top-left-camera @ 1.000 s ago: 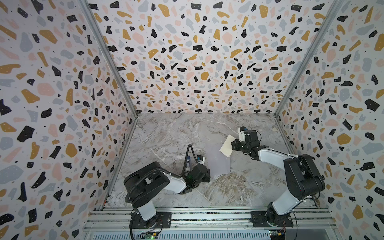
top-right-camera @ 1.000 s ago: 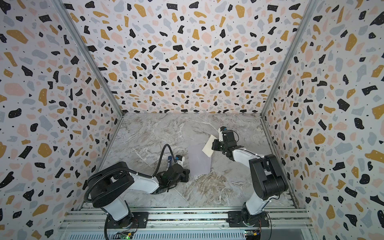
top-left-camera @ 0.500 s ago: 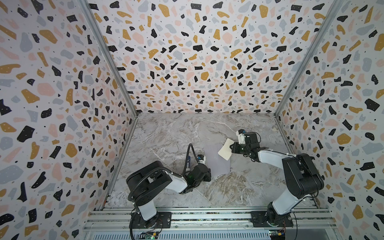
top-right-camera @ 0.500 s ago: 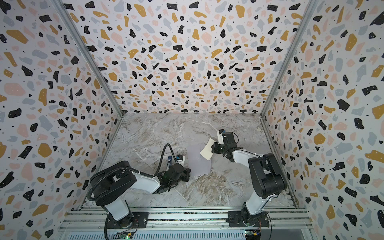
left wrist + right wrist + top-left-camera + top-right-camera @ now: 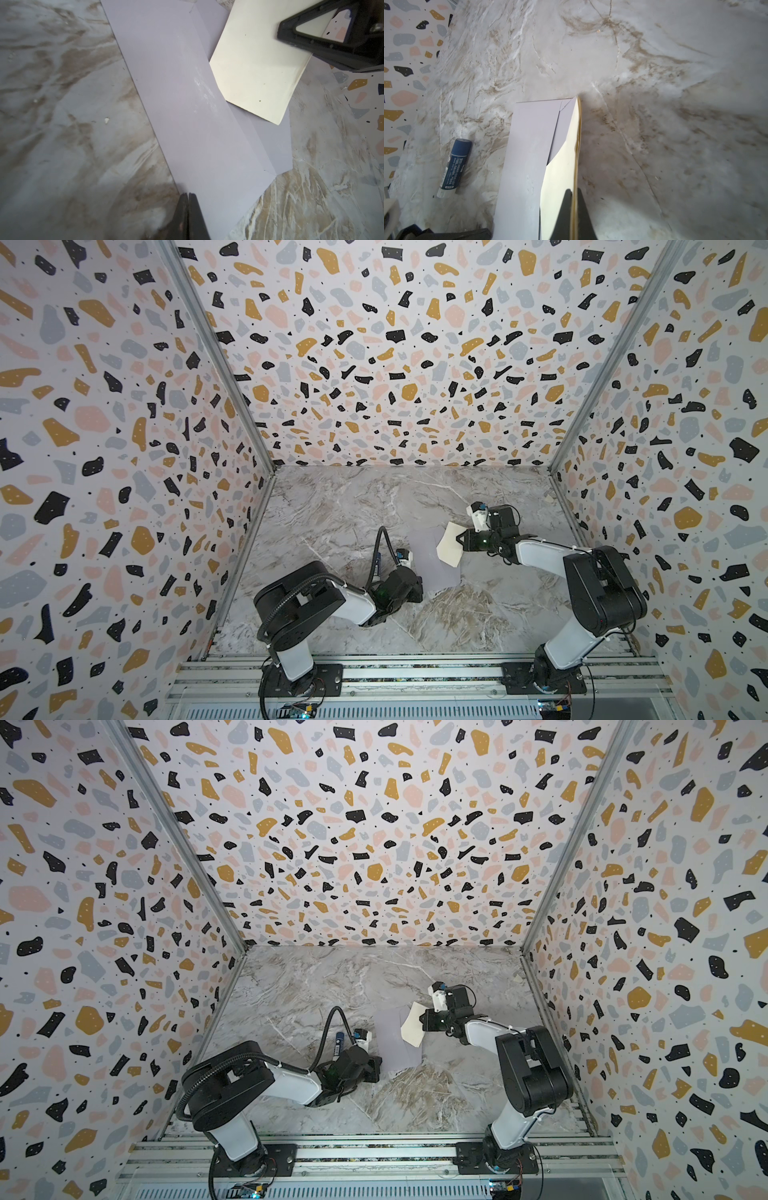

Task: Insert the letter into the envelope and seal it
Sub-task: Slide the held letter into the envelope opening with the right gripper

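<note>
The pale lavender envelope [image 5: 432, 568] [image 5: 395, 1048] [image 5: 187, 108] [image 5: 527, 158] lies flat on the marble table with its flap open towards the right arm. My right gripper [image 5: 459, 540] [image 5: 423, 1020] [image 5: 573, 190] is shut on the letter [image 5: 449, 548] [image 5: 411, 1029] [image 5: 255, 68] [image 5: 560, 172], which shows a plain cream side. The letter is tilted over the flap, with one edge slipped under the envelope's front panel. My left gripper [image 5: 420, 587] [image 5: 379, 1067] [image 5: 188, 194] is shut with nothing in it, its tips resting on the envelope's near edge.
A blue glue stick [image 5: 338, 1043] [image 5: 454, 164] lies on the table left of the envelope, beside the left wrist. Terrazzo-patterned walls [image 5: 124, 489] close the table on three sides. An aluminium rail [image 5: 415, 672] with both arm bases runs along the front.
My right gripper has carried the letter lower and a little left, closer onto the envelope's open side. The left gripper has stayed on the envelope.
</note>
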{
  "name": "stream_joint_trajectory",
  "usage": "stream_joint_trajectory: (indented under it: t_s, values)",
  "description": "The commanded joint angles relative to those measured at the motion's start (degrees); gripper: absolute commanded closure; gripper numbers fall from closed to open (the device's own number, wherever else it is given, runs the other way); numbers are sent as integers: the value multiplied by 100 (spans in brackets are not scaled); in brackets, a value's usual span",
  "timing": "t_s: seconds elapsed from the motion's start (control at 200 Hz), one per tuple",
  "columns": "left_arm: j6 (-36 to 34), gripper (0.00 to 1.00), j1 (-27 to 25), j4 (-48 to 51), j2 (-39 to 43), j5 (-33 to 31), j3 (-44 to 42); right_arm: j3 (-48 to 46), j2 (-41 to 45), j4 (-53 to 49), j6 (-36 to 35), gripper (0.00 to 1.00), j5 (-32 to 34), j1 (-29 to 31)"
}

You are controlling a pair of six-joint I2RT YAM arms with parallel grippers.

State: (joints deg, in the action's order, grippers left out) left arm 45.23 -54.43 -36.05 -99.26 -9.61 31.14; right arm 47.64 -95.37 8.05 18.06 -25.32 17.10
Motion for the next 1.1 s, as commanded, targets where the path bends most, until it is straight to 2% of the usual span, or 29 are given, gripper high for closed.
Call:
stream_joint_trajectory:
  t_s: [0.0, 0.195, 0.471, 0.776, 1.096]
  values:
    - [-155, 100, -21, 226, -84, -136, 58, 147, -51, -365, -355, 100, -183, -5]
    - [-234, 100, -18, 302, -51, -173, 85, 302, -146, -684, -675, 100, -482, 4]
    - [-312, 100, -15, 351, -45, -215, 108, 560, -313, -1082, -1084, 100, -490, 103]
    - [-451, 100, -15, 498, -14, -287, 191, 973, -677, -1583, -1443, 100, -22, 333]
    - [-526, 100, -15, 590, 105, -294, 259, 1291, -948, -1783, -1288, 100, 392, 457]
